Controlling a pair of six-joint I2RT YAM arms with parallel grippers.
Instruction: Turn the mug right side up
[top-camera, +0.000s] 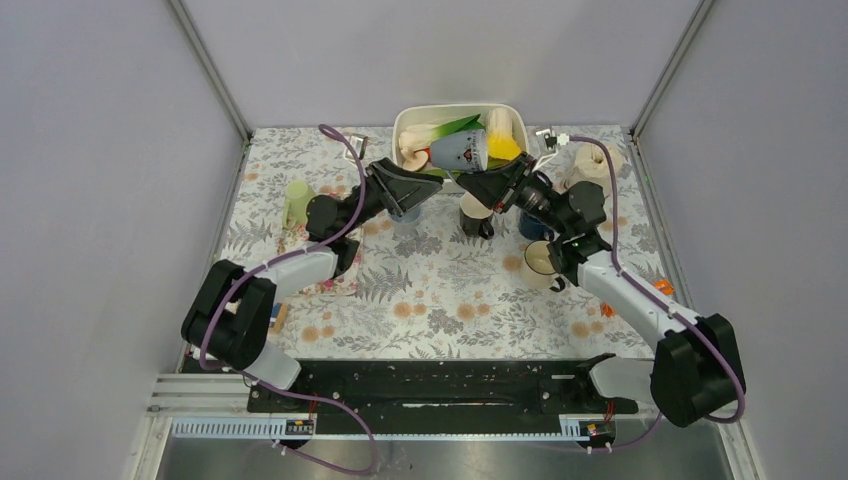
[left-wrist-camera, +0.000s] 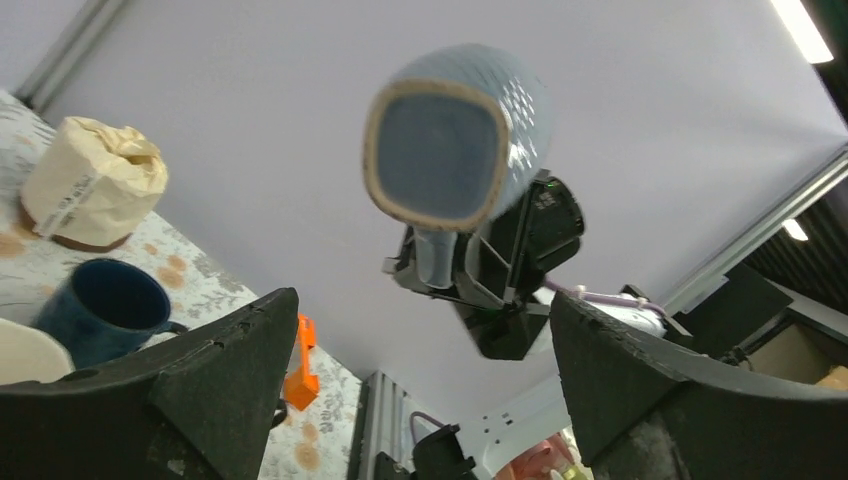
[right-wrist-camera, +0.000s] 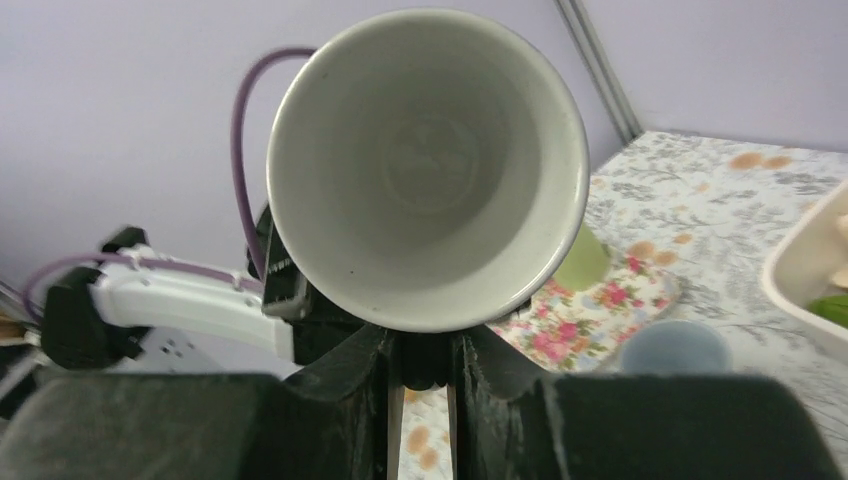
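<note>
The blue-grey textured mug hangs on its side in the air in front of the white bin. Its flat base faces the left wrist camera and its white inside faces the right wrist camera. My right gripper is shut on the mug's handle just under the rim, and the left wrist view shows that gripper below the mug. My left gripper is open beside the mug's base. Its black fingers stand wide apart, with nothing between them.
A white bin of vegetables stands at the back. On the floral table are a green cup, a dark mug, a navy mug, a cream mug, a tan paper roll and an orange piece.
</note>
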